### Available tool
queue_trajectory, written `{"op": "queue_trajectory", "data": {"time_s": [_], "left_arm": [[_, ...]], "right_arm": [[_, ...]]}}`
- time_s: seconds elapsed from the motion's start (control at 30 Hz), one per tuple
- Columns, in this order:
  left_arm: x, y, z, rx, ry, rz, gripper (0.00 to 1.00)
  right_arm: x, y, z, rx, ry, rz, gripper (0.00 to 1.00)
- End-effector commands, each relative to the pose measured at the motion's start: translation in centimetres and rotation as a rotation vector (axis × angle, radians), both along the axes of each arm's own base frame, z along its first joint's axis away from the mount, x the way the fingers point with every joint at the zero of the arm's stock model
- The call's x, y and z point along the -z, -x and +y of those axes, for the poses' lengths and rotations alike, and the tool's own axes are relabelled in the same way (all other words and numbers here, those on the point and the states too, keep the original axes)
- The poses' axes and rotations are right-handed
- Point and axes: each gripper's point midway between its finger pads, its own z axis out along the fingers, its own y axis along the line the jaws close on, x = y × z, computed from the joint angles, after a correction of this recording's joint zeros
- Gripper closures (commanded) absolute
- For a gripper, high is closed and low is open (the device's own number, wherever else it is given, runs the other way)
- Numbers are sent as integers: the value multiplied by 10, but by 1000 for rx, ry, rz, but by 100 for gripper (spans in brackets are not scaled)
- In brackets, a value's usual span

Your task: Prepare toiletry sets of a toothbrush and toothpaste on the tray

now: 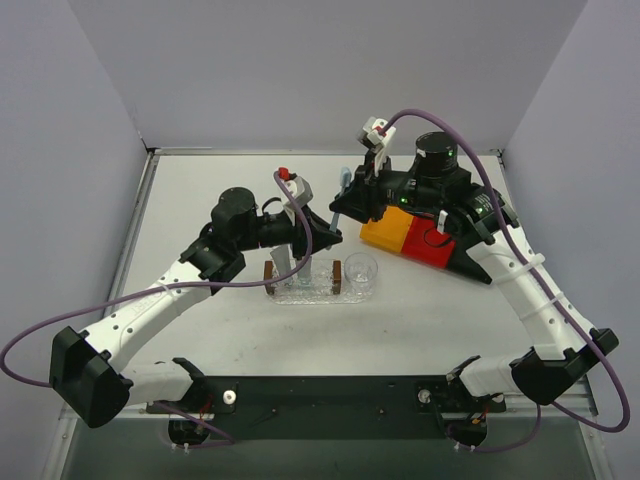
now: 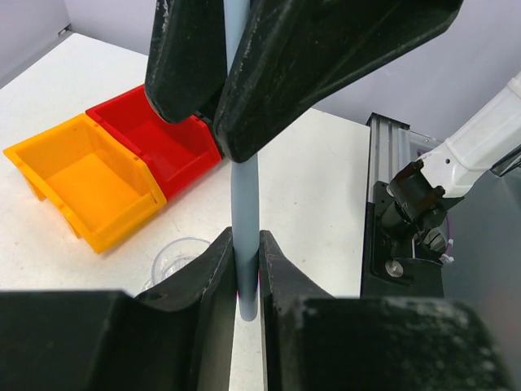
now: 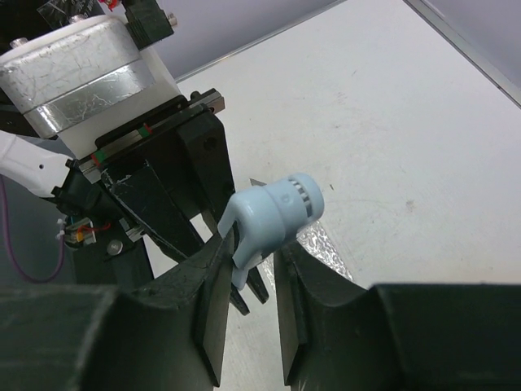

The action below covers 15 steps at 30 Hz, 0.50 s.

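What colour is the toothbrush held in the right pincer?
Pale light blue toothbrush, best seen in the right wrist view.

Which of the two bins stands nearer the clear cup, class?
The yellow bin: it is the left one of the pair in the top view, next to the clear cup, while the red bin lies beyond it.

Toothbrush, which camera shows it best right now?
Left wrist: the toothbrush shaft runs down the frame, pinched by the left gripper below and the right gripper above. Right wrist shows only its rounded pale-blue end. Top external shows it small, between both grippers.
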Motion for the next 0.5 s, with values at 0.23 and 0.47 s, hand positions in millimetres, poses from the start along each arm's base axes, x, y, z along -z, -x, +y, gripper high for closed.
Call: {"op": "queue_trajectory", "data": {"time_s": [0.23, 0.47], "left_arm": [[-12, 1, 0, 15, 33, -65, 100], [-9, -4, 5, -31, 14, -82, 86]], "right_arm": [[-17, -3, 5, -10, -38, -55, 95], [-15, -8, 0, 32, -7, -89, 100]]}}
